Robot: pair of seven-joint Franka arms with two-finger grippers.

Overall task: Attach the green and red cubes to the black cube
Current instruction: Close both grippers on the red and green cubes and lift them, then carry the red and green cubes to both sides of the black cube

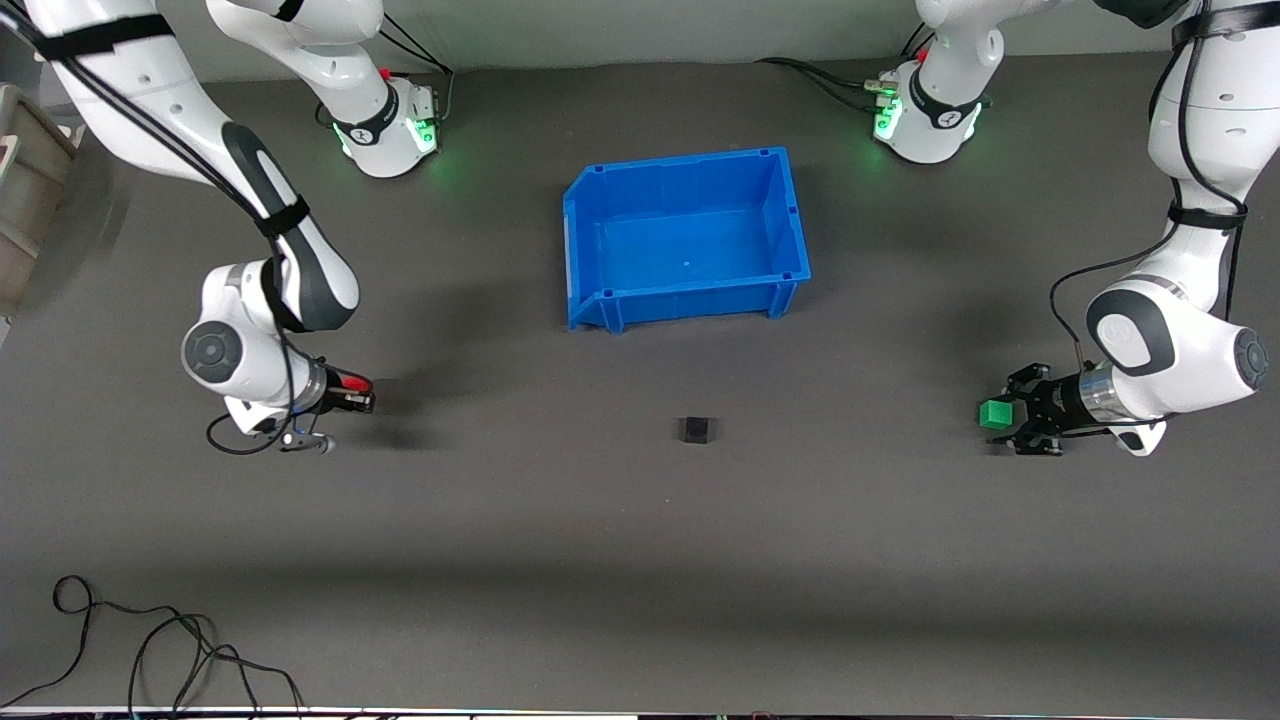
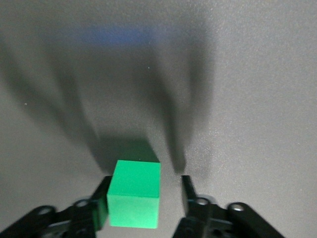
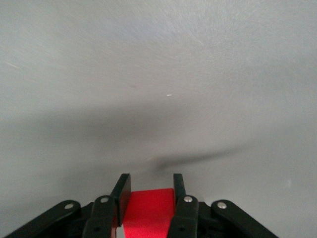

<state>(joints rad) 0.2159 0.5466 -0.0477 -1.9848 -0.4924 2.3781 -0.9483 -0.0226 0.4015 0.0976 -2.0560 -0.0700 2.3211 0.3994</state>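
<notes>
Dark grey matte surface (image 1: pixel 640 560) carries everything, with a blue bin (image 1: pixel 686 238) standing near the robots' bases. Nearer the front camera than the bin sits the black cube (image 1: pixel 697 430), alone, about midway between the two arms.

At the left arm's end of the surface, the left gripper (image 1: pixel 1012 420) is low with the green cube (image 2: pixel 134 193) between its fingers (image 2: pixel 189 191). One finger is against the cube and the other stands off with a gap, so the fingers are apart and the cube is not clamped.

At the right arm's end, the right gripper (image 1: pixel 352 393) is pressed tight on the red cube (image 3: pixel 147 210), one finger on each side face.

Judging by this, the step in hand is taking hold of both coloured cubes. To do it well, the left gripper should pinch flat on opposite faces, square to the cube, before lifting. Each cube should then reach the black one with an exposed face leading, from opposite ends, so the black cube is not shoved away.
</notes>
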